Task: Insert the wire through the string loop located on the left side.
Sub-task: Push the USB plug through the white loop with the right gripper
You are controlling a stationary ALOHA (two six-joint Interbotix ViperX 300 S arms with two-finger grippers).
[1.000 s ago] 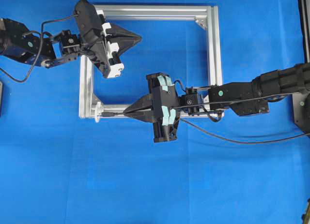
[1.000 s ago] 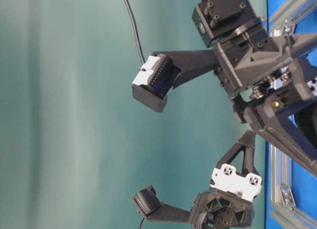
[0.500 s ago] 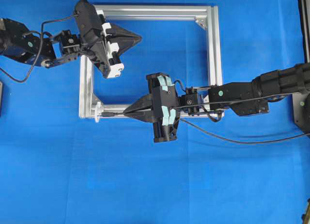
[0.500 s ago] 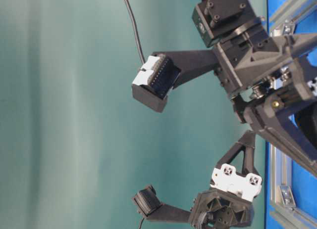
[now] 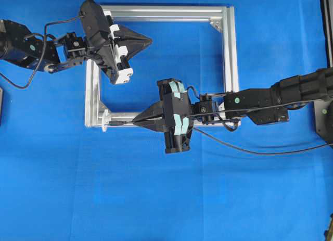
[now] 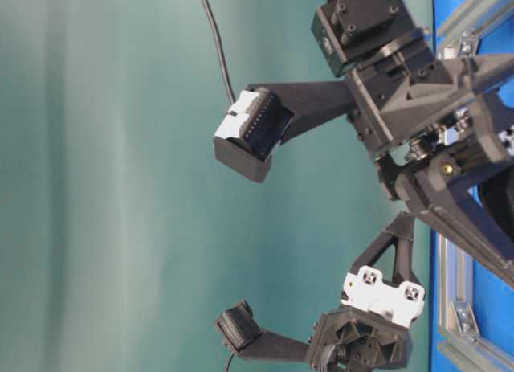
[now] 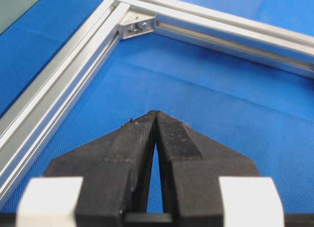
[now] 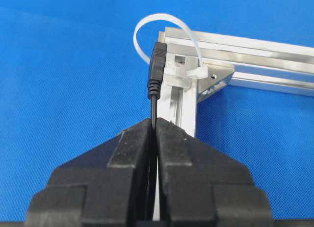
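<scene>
My right gripper (image 8: pixel 154 120) (image 5: pixel 136 119) is shut on the wire (image 8: pixel 153 107), a thin black cable whose plug (image 8: pixel 157 67) (image 5: pixel 117 123) points at the string loop (image 8: pixel 167 36) (image 5: pixel 105 118). The whitish loop stands at the silver frame's near-left corner. The plug's tip lies just in front of the loop's opening; whether it has entered I cannot tell. The wire trails off to the right (image 5: pixel 260 151) across the blue mat. My left gripper (image 7: pixel 155 114) (image 5: pixel 149 41) is shut and empty, hovering inside the frame near its upper left.
The silver aluminium frame (image 5: pixel 229 53) (image 7: pixel 73 65) lies flat on the blue mat. Both arms' wrist blocks (image 6: pixel 418 91) fill the right of the table-level view, against a plain teal background. A grey plate (image 5: pixel 321 113) sits at the right edge.
</scene>
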